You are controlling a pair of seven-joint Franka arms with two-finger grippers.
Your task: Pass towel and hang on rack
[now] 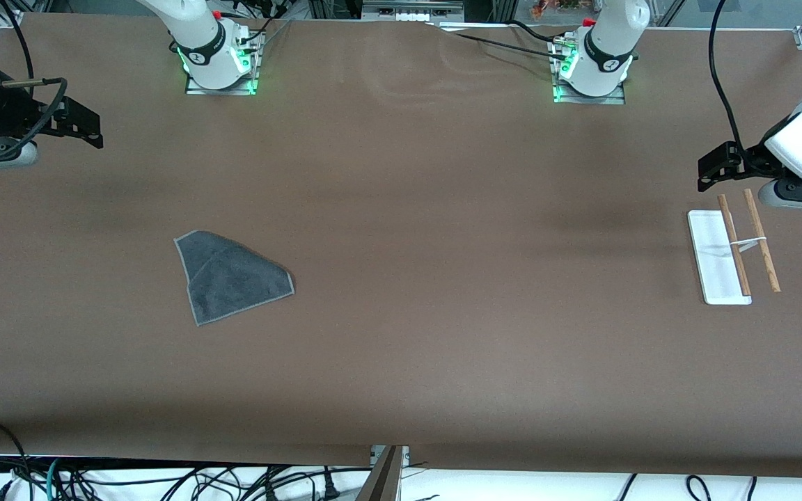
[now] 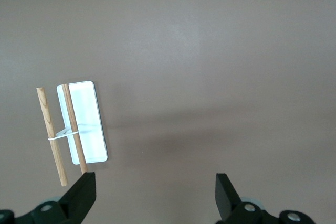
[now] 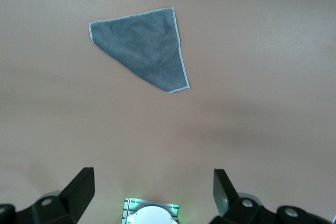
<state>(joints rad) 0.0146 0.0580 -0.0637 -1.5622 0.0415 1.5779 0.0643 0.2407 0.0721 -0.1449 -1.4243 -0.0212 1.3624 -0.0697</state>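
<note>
The dark grey towel lies flat on the brown table toward the right arm's end; it also shows in the right wrist view. The rack, a white base with two wooden rods and a white crosspiece, stands toward the left arm's end; it also shows in the left wrist view. My right gripper is open and empty, up in the air at the right arm's end of the table. My left gripper is open and empty, up in the air beside the rack. In the wrist views both grippers stand wide open.
The two arm bases are bolted along the table's edge farthest from the front camera. Cables hang below the table's near edge. Bare brown tabletop lies between the towel and the rack.
</note>
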